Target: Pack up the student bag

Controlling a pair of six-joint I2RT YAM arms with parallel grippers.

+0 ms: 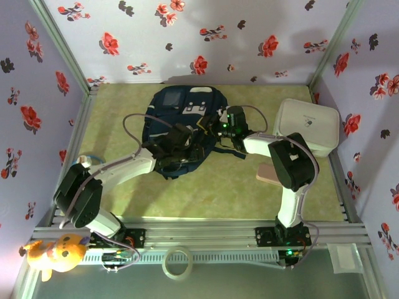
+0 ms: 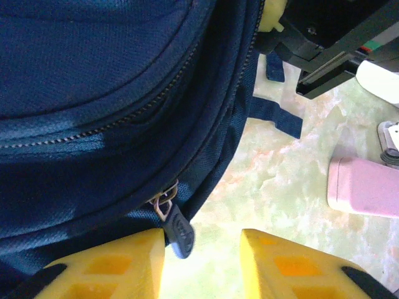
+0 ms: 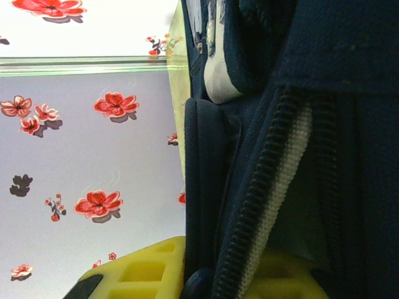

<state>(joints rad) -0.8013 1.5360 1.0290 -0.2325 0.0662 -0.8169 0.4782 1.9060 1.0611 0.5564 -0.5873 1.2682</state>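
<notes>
Flowered walls close in a green table [image 1: 249, 187]; from above, the bag [image 1: 181, 103] lies flat by the middle of its far edge, both arms over it. Left wrist: my left gripper [image 2: 202, 243] stands spread, the zip pull [image 2: 176, 225] just inside one finger, lined up for a tug, I think. Right wrist: my right gripper [image 3: 215, 271] pinches the bag's zip edge, probably bracing the fabric.

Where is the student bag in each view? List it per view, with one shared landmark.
Top external: student bag, upper centre.
Left wrist: upper left, zipper pull beside the yellow fingers.
Right wrist: right half, zipper teeth running down.
Shared landmark: pale green tabletop.
</notes>
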